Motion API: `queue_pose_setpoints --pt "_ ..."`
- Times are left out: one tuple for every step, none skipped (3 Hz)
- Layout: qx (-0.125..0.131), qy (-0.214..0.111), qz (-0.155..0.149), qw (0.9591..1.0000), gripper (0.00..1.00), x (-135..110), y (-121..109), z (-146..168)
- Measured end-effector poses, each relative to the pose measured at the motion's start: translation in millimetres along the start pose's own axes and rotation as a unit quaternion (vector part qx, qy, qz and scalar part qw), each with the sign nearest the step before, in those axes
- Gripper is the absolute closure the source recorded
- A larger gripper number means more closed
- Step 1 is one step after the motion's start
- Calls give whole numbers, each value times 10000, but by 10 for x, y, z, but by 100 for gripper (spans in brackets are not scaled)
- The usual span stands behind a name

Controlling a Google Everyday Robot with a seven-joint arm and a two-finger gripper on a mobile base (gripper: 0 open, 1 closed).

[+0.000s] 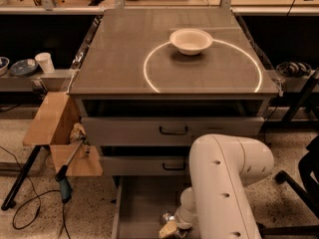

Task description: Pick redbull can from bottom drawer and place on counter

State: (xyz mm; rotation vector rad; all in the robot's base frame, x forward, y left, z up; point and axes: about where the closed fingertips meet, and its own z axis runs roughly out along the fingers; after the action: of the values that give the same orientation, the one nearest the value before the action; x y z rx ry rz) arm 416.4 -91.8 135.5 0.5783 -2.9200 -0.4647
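The bottom drawer [142,203] is pulled open at the foot of the cabinet, with its grey floor showing on the left. My white arm [224,183] reaches down into it. My gripper [169,227] is low inside the drawer at the bottom edge of the view, mostly hidden by the arm. A small shiny silver bit [166,216] shows right at the gripper; it may be the redbull can, but I cannot tell. The counter [119,59] with its white circle lies above.
A white bowl [191,40] sits on the counter at the far edge of the circle. Two shut grey drawers with black handles [173,130] are above the open one. A wooden box [52,118] and cables stand on the floor at left. A black chair [306,178] is at right.
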Motion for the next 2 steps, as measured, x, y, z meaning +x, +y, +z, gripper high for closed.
queue_pose_setpoints --pt "132 115 179 9997 0 44 -111 205" --pt "132 115 179 9997 0 44 -111 205"
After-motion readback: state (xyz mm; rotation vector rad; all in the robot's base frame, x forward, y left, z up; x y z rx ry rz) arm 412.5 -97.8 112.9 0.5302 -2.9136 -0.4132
